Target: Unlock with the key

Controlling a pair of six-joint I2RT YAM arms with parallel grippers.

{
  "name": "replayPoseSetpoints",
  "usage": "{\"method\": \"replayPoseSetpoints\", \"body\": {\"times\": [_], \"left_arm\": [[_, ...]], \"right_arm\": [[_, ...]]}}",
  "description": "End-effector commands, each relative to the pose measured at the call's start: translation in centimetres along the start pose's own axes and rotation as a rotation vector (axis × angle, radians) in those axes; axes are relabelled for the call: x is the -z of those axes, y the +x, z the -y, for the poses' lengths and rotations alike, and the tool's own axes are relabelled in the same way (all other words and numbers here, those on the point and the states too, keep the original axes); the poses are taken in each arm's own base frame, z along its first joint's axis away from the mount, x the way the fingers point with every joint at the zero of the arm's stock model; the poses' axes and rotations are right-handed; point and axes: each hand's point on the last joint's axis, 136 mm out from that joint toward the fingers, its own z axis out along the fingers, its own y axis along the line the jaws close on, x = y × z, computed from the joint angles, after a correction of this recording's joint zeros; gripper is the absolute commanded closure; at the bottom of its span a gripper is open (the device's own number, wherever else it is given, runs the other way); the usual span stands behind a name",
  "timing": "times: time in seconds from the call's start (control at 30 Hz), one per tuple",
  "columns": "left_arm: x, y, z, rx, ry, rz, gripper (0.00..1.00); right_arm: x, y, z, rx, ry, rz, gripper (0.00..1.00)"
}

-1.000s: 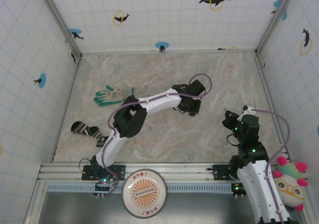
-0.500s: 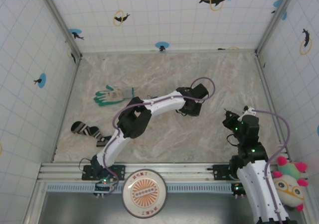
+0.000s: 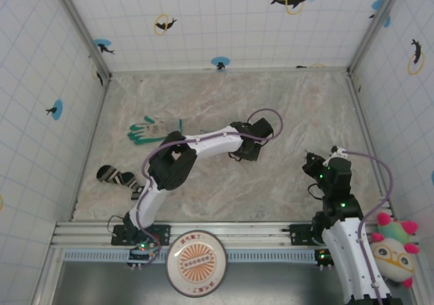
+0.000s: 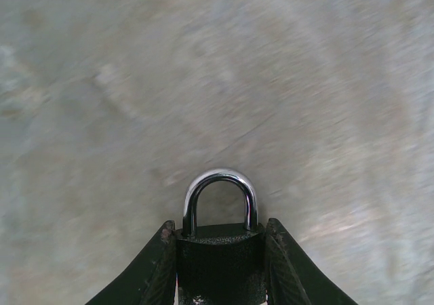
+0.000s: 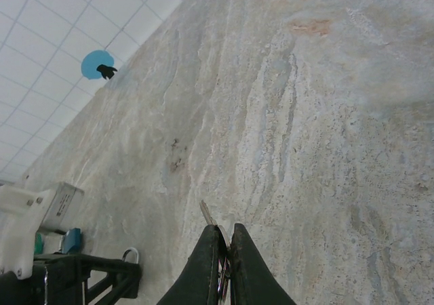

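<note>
A black padlock (image 4: 218,254) with a chrome shackle (image 4: 218,181) sits between the fingers of my left gripper (image 4: 218,229), which is shut on its body; the shackle points away from the wrist, above the marble table. From above, the left gripper (image 3: 245,149) hangs over the table's middle. My right gripper (image 5: 226,230) is shut on a small silver key (image 5: 207,214), whose blade pokes out past the fingertips. In the top view the right gripper (image 3: 313,165) is to the right of the left one, apart from it. The right wrist view catches the padlock's shackle (image 5: 129,254) at lower left.
A green and white glove (image 3: 152,130) lies at the left of the table, a striped sandal (image 3: 116,177) nearer the left front. Off the table are a round plate (image 3: 196,263) at the front and a plush toy (image 3: 392,247) at the right. Tiled walls enclose three sides.
The left gripper's jaws have narrowed onto the padlock, and it has shifted slightly left over the table. The right arm with the key has stayed put.
</note>
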Motion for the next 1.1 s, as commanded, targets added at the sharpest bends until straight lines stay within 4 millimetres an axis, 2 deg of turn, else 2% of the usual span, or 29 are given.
{"method": "replayPoseSetpoints", "body": {"times": [0.0,0.17,0.3,0.6,0.83,1.0,1.07], "left_arm": [[0.4,1.3,-1.2,-0.016,-0.012,-0.050,0.70],[0.2,2.2,-0.3,-0.018,0.051,-0.098,0.64],[0.0,2.6,-0.6,-0.010,0.052,-0.112,0.60],[0.1,3.8,-1.3,-0.015,0.027,-0.154,0.60],[-0.3,4.2,-1.2,-0.026,0.036,-0.176,0.67],[-1.1,4.5,-0.7,-0.022,0.067,-0.192,0.85],[-1.3,4.4,-0.7,0.003,0.092,-0.190,0.88]], "right_arm": [[-0.4,-0.2,-0.2,-0.012,-0.020,0.018,1.00],[-0.4,-0.9,-0.8,-0.014,-0.041,0.037,1.00],[-0.3,-0.9,-0.8,-0.015,-0.043,0.039,1.00],[-0.8,-0.4,-0.5,-0.028,-0.049,0.035,1.00],[-1.0,-0.4,-0.6,-0.033,-0.056,0.033,1.00],[-1.1,-0.4,-0.7,-0.037,-0.063,0.034,1.00],[-1.1,-0.3,-1.0,-0.028,-0.084,0.029,1.00]]}}
